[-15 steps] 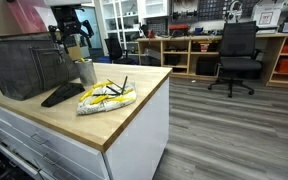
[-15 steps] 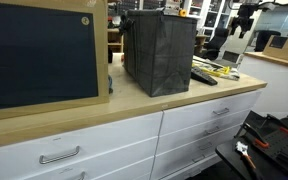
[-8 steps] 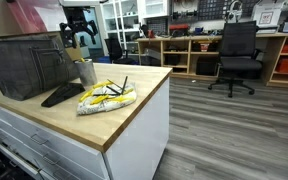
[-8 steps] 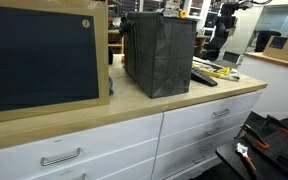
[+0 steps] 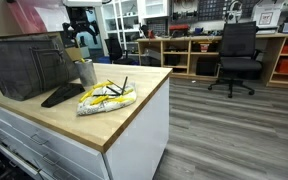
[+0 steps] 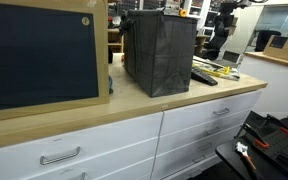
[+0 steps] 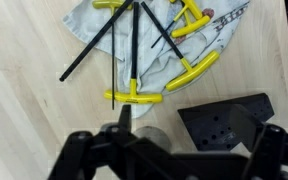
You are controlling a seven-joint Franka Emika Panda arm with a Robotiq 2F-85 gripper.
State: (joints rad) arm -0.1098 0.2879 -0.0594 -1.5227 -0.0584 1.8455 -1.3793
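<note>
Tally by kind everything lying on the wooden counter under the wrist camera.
Yellow-handled T-shaped hex keys: at least 5
Crumpled white cloth: 1
Flat black perforated plate: 1
Grey metal cup: 1
Total: at least 8

Mesh basket (image 5: 24,65), office chair (image 5: 236,55)

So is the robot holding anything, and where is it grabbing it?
Nothing is held. The jaws stand wide open and empty above the yellow-handled hex keys, which lie on the cloth.
</note>
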